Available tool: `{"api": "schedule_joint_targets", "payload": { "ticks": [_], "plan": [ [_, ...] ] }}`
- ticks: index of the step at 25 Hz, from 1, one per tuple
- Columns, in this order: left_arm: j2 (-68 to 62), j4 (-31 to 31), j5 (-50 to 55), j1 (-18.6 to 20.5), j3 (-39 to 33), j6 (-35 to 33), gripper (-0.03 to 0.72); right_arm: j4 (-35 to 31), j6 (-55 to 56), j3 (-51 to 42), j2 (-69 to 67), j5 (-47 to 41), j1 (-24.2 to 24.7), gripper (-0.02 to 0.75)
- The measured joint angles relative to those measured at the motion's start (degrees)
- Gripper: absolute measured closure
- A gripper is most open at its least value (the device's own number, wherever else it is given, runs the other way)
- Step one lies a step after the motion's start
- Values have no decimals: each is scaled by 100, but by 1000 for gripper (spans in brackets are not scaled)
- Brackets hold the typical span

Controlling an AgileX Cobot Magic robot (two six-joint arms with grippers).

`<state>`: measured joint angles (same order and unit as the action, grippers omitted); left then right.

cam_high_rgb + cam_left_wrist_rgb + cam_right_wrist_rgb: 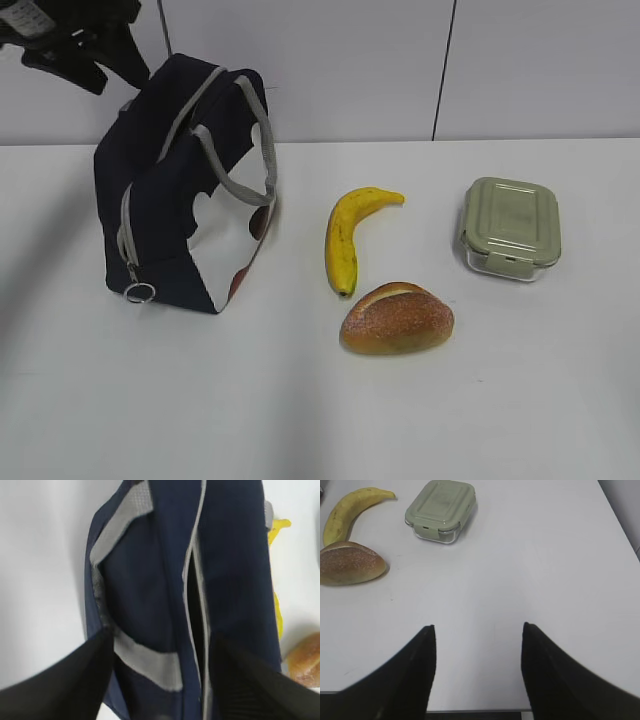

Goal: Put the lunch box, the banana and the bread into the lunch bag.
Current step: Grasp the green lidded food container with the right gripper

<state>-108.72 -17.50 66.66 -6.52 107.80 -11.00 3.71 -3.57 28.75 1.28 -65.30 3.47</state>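
left pincer (160,680) hangs right above the lunch bag (185,190), jaws apart w/ nothing between them, straddling the top; the zip slit (196,610) runs lengthwise away from the cam and only gapes a little. judging by that, next move is opening the bag, and the left arm is nearer.

right pincer (477,670) sits well above bare tabletop (545,570), jaws apart, empty. banana (350,235), bread (397,318) and lunch box (510,227) all lie on the tabletop right of the bag, none inside yet. banana's long axis runs roughly near-to-far.

tabletop white, smooth; plain pale wall behind.
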Motion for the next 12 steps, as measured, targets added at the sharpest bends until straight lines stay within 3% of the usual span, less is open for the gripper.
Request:
{"api": "schedule_joint_targets", "payload": {
  "ticks": [5,12],
  "plan": [
    [-602,-77,151,0,615,-13,284,0,0,0,0,0,0,334],
    [-710,-107,164,0,660,-13,407,0,0,0,0,0,0,334]
  ]
}}
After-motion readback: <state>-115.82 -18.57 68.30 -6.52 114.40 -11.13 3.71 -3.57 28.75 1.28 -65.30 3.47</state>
